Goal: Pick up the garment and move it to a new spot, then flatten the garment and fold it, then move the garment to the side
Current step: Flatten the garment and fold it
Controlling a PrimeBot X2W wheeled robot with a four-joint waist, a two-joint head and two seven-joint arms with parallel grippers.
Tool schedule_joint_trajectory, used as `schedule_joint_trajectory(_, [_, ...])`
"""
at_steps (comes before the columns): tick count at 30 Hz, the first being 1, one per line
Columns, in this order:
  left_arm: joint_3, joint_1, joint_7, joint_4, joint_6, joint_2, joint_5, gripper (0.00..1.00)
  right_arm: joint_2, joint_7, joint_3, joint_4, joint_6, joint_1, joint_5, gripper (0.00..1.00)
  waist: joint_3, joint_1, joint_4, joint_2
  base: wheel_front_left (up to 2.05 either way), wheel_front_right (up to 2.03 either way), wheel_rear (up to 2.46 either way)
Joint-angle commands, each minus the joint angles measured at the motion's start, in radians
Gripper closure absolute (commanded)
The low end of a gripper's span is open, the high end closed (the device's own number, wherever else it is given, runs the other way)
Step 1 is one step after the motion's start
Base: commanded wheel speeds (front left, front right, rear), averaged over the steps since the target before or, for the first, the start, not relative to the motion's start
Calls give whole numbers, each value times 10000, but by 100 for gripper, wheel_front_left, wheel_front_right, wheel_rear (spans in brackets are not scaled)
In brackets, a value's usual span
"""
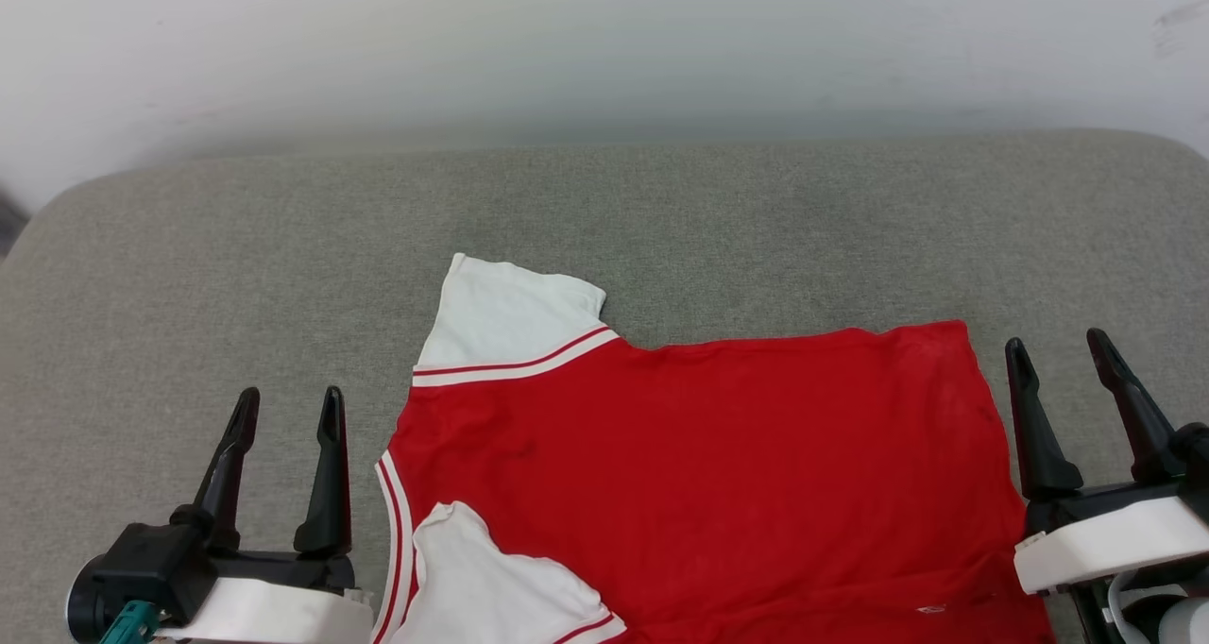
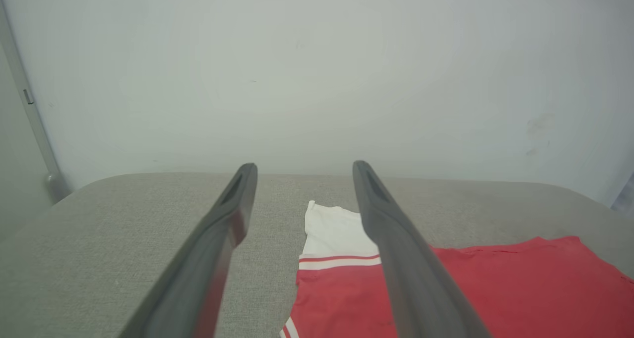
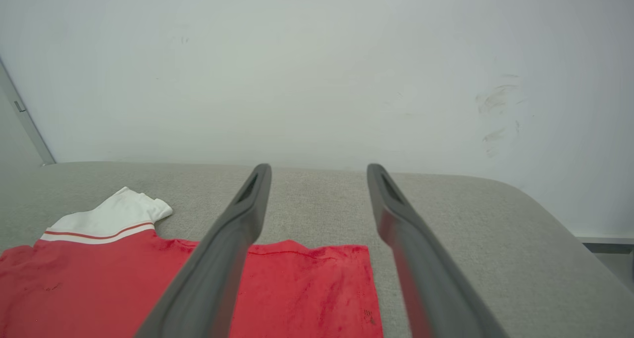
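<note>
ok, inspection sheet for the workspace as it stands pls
Surface: grey fabric pad, rounded corners.
Job's things: shirt lying spread, plain red side up, collar end toward the robot's left; far sleeve out flat, near sleeve folded onto the body.
Clutter: nothing seen.
Pincers: left pincer and right pincer open, empty, flanking the shirt.
Cables: no loose ones seen.
Surroundings: white wall with scuffs; grey rail at one side.
</note>
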Motion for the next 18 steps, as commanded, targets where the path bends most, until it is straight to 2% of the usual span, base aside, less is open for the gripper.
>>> schedule_joint_trajectory(1, [143,-17,-19,68,-197,-83,105,0,43,-88,28,39,-4,-217,-35,0,81,0,-69,0,0,0,0])
schedule_joint_trajectory(5, [303,-300,-20,246,-609,-69,225,0,8,-188,109,16,-4,-373,-57,0,316,0,-258,0,0,0,0])
schedule_joint_trajectory(10, [254,-1088,313,604,-1108,413,133,0,37,-346,132,-39,-4,-601,-38,0,752,0,-622,0,0,0,0])
schedule_joint_trajectory(13, [167,-1951,1081,740,-1316,900,76,0,28,-418,184,-86,-4,-706,-94,0,1111,0,-879,0,0,0,0])
schedule_joint_trajectory(18, [-78,-3739,3140,1171,-1631,1826,-530,0,118,-544,303,-171,-4,-995,-66,0,1753,0,-1331,0,0,0,0])
